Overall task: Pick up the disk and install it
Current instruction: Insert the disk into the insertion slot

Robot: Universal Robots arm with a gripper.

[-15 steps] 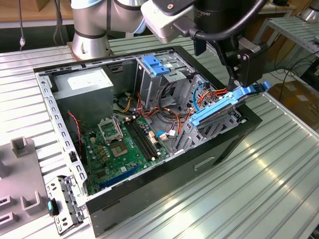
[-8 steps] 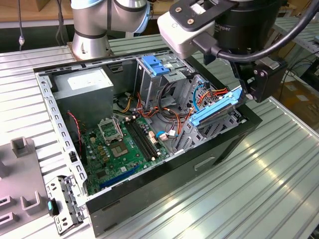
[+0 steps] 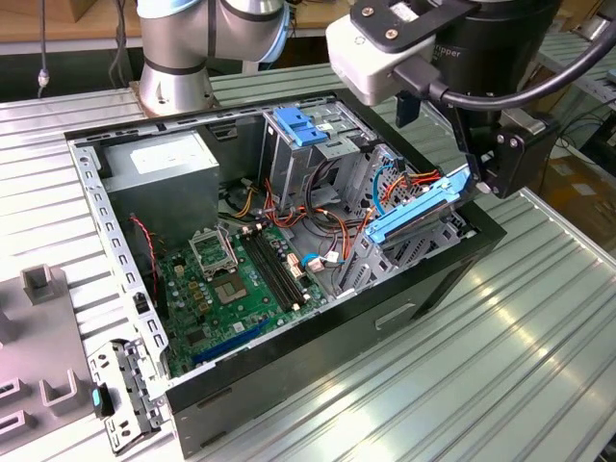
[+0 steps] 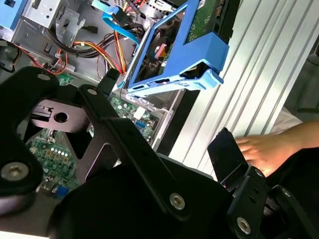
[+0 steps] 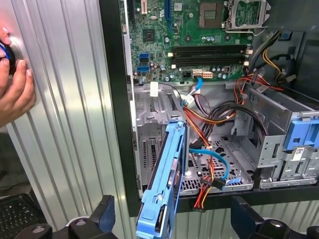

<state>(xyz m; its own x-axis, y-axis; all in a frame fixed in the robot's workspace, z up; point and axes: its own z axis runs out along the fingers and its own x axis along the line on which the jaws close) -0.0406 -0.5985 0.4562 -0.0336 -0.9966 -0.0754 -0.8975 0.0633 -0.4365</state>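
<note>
First wrist view: the gripper (image 5: 174,206) has its jaws spread wide, gripping nothing, either side of the disk (image 5: 172,149), which leans tilted on the drive cage (image 5: 154,124), unseated. Seating it well likely means squaring its blue rails to the bay, then pressing evenly.

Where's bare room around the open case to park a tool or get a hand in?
Free: ribbed metal table on the exterior view's right, beside the black computer case. Crowded: the bay where the blue-railed silver disk sits tilted, the open gripper straddling it, orange cables alongside.
</note>
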